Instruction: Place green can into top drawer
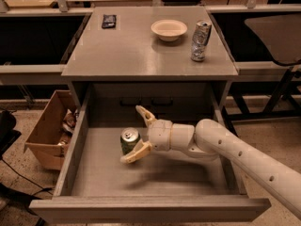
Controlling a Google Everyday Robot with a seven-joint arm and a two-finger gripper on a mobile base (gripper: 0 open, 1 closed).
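Green can [130, 140] inside the top drawer [150, 209], shown upright on the flat grey drawer bottom, left of centre and toward the back half. The can is small, with a dark green body bearing a pale patterned label and a silver top with a pull tab.

The gripper [131, 134] is seen reaching in from the right at the end of a cream-coloured arm [244, 166]. Its fingers [144, 115] are spread wide, and the can is framed between them. The far finger is raised clear of the can, behind and to its right. The near finger lies low along the can's front side, very close to it; contact cannot be confirmed. The can is not clamped.

Beyond the far finger, the back wall of the drawer cavity is seen in shadow. Above it lies the grey counter [131, 55], on which three objects are set well behind the fingers: a white bowl [169, 29] near the middle rear, a taller silver dented can [201, 40] just to the bowl's right, and a small black object [108, 20] at the rear left. To the left of the fingers, outside the drawer's tall side wall, an open brown cardboard box [48, 126] with assorted contents rests on the floor. Nothing lies between the fingers and the can.

The drawer is pulled fully out, with its thick front panel nearest the camera. The floor [19, 166] is pale and speckled; dark shelving and metal frames flank the counter on both sides.
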